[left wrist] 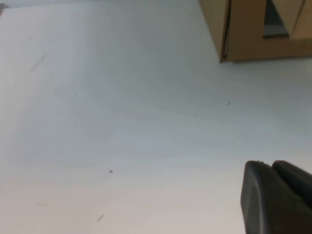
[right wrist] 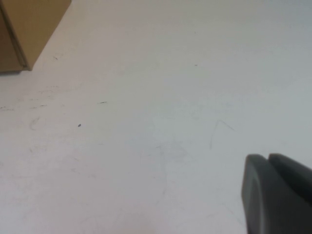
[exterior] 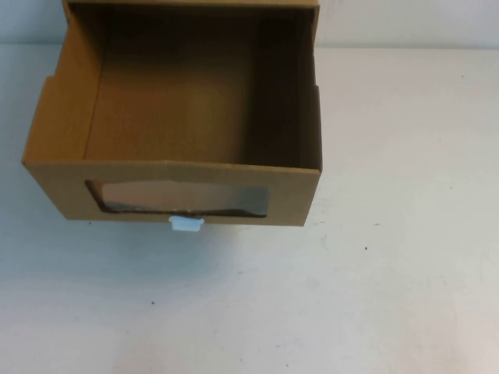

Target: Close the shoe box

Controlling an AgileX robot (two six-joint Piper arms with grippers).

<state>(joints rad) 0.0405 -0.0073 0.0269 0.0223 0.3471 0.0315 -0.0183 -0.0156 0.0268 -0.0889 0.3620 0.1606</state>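
Observation:
The shoe box (exterior: pixel 179 167) is a brown cardboard drawer pulled out toward me, its inside empty. Its front panel carries a clear window (exterior: pixel 179 198) with a small white pull tab (exterior: pixel 186 224) below it. Neither arm shows in the high view. In the left wrist view my left gripper (left wrist: pixel 270 163) is shut with nothing held, over bare table and well apart from a corner of the shoe box (left wrist: pixel 243 29). In the right wrist view my right gripper (right wrist: pixel 267 156) is likewise shut and empty, far from the shoe box's other corner (right wrist: pixel 29 24).
The white table (exterior: pixel 390 273) spreads out in front of and to the right of the box. The box's outer sleeve (exterior: pixel 195 5) reaches the far edge of the high view.

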